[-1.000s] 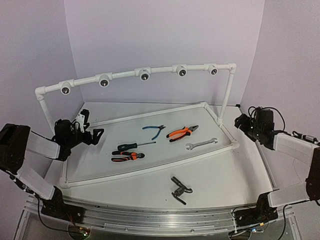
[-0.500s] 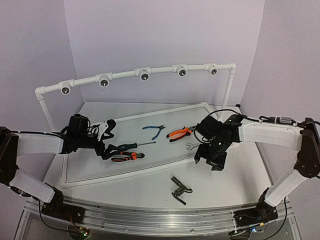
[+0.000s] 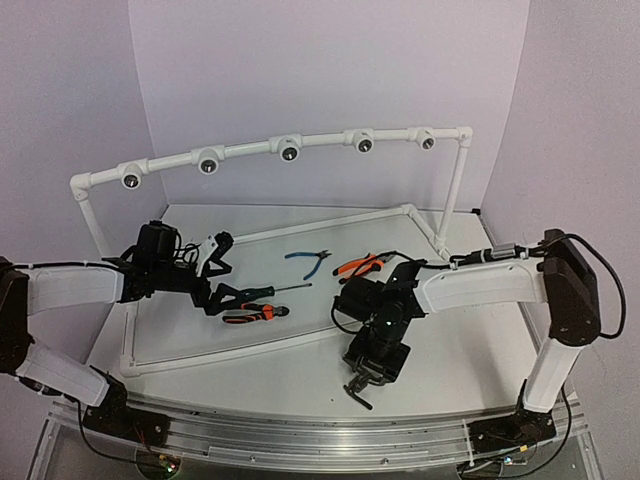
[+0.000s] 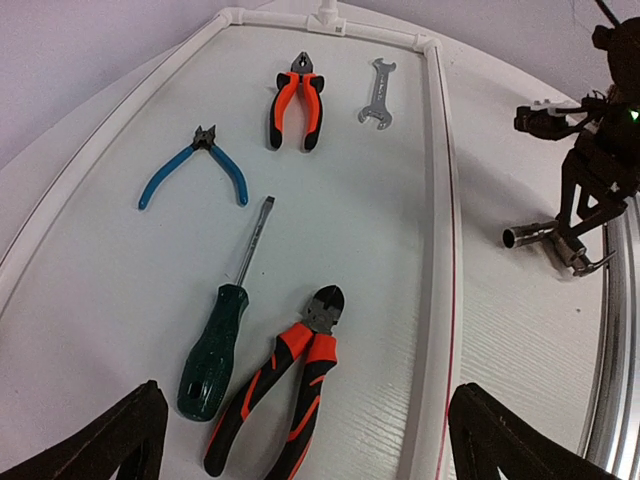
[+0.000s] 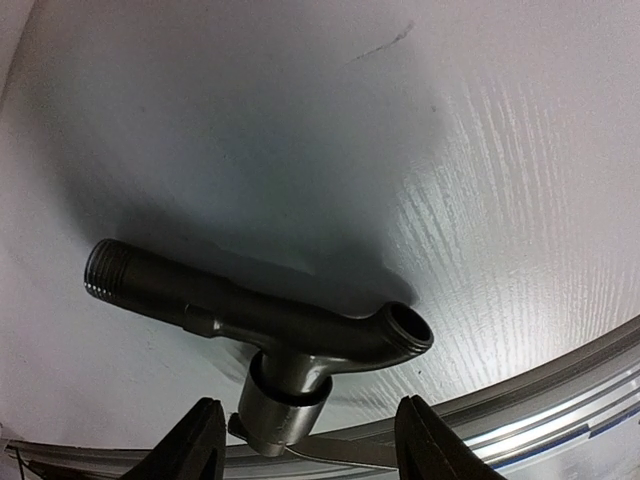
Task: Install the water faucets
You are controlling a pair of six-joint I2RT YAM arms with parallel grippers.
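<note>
Water faucet [image 5: 280, 335] lying flat, straddled by right gripper [image 5: 310, 425], jaws apart, unclamped, lined up for pickup; left gripper [image 4: 305, 430] wide open, well clear of faucet.

Within a white pipe frame [image 4: 440, 250] lie blue cutters [image 4: 195, 165], orange pliers [image 4: 297, 100], a wrench [image 4: 377, 93], a screwdriver [image 4: 215, 335] and orange-black cutters [image 4: 285, 385].

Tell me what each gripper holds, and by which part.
Nothing yet. The left gripper is open, empty; the right gripper straddles the round stem of the faucet, not clamped on it.
</note>
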